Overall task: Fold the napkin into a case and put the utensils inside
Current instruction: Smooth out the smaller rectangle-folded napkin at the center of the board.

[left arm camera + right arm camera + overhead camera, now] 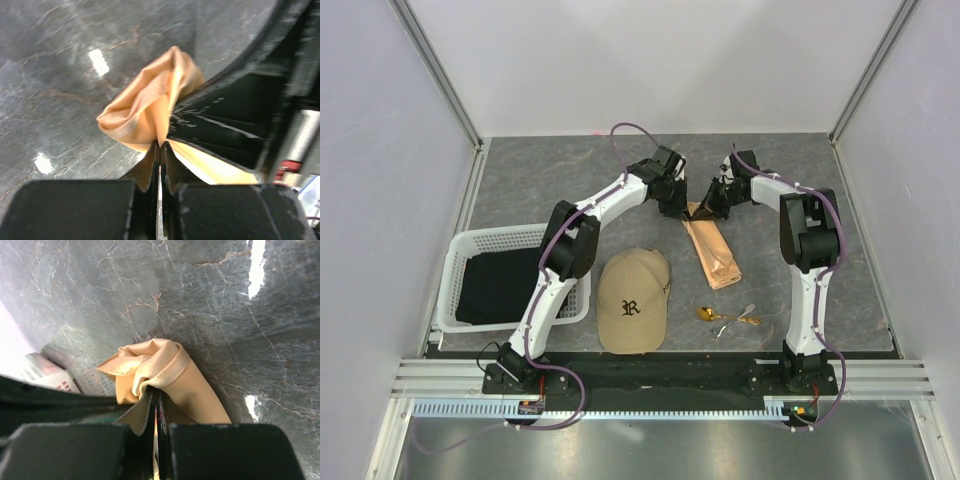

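Observation:
The peach-orange napkin (714, 251) lies as a long narrow strip in the middle of the table, its far end lifted. My left gripper (686, 214) is shut on that far end from the left, and bunched cloth (145, 107) shows above its closed fingertips (161, 145). From the right, my right gripper (706, 212) is shut on the same end, the hemmed fold (150, 367) pinched between its tips (155, 395). The two grippers almost meet. The utensils (728, 317), a gold spoon and silvery pieces, lie on the table in front of the napkin.
A tan baseball cap (634, 298) sits near the front, left of the utensils. A white basket (460, 262) holding a black cloth (498, 285) stands at the left. White walls enclose the grey table on three sides.

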Tool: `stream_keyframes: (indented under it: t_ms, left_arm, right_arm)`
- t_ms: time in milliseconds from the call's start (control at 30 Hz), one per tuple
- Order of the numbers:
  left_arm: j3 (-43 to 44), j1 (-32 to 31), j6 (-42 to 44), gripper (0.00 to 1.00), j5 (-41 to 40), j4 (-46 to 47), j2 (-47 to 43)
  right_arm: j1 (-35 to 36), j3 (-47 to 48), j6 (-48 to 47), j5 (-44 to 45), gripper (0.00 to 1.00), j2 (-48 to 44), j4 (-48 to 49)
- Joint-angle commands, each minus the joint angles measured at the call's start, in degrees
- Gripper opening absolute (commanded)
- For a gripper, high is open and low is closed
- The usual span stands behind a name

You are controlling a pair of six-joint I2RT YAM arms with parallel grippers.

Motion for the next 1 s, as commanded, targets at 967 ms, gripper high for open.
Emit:
stream_keyframes:
  t_ms: [967]
  left_arm:
    - [1.2,-0.4,-3.1,0.02,4.5,3.9,-2.1]
  right_arm:
    - [4.1,0.5,6.3,-4.0,0.03,5.1,10.7]
